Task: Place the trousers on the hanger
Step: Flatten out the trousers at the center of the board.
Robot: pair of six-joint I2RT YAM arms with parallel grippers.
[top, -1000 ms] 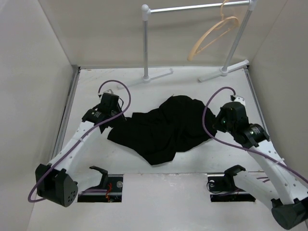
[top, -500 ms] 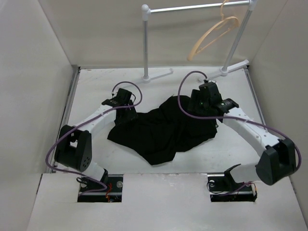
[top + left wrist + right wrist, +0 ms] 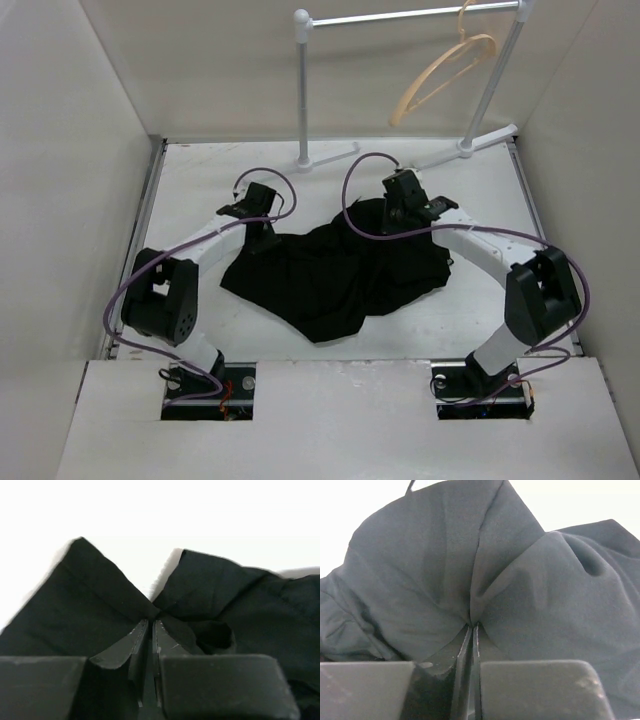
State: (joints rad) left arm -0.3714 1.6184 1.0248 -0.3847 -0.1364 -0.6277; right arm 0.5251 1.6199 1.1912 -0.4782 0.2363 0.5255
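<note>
Trousers (image 3: 340, 275) bunched, both jaws pinching fabric

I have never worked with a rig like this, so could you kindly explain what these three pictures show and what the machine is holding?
The overhead picture looks down on a white table with two robot arms bolted at its near edge. The other two pictures come from a camera on each arm's wrist, looking forward. The black trousers lie crumpled on the table. The left gripper and the right gripper are each closed, pinching a fold of the cloth. At the back, a tan wooden hanger hangs from a white rail stand, untouched.
</note>
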